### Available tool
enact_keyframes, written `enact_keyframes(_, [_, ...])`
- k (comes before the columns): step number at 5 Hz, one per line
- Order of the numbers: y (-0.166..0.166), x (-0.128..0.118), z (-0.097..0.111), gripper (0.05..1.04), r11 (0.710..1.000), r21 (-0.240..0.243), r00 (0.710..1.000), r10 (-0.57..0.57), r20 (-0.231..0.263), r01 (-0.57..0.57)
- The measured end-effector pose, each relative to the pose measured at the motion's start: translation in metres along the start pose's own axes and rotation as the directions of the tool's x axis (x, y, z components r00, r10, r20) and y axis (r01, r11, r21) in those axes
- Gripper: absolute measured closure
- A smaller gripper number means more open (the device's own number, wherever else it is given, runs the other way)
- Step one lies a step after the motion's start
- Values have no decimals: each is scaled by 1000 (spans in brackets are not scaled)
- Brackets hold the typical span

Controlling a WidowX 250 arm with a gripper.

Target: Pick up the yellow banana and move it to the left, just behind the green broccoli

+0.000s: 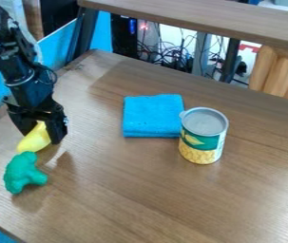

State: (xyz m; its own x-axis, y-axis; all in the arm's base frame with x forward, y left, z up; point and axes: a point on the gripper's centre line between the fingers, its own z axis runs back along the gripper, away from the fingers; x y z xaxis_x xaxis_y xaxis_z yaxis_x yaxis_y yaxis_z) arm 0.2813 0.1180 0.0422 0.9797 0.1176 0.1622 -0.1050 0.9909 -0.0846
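Evidently, the claw (40,129) is grasping a yellow toy (34,138) by its upper end, likely for firm hold, with green broccoli (24,172) near the claw.

green toy broccoli (24,172), folded blue cloth (152,115), 1 can (202,135), wooden table (146,190)

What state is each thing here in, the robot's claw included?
Gripper: pointing down, at the yellow toy.
Yellow toy: tilted, its upper end at the gripper.
Green toy: lying on the table.
Blue cloth: folded, lying flat.
Can: upright, top looks closed.
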Motion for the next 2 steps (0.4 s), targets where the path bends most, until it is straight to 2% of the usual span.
enact_keyframes(1, [0,4,16,79,999,7,999,-37,-9,37])
enact_keyframes(2, [-20,17,67,79,996,28,996,-87,4,87])
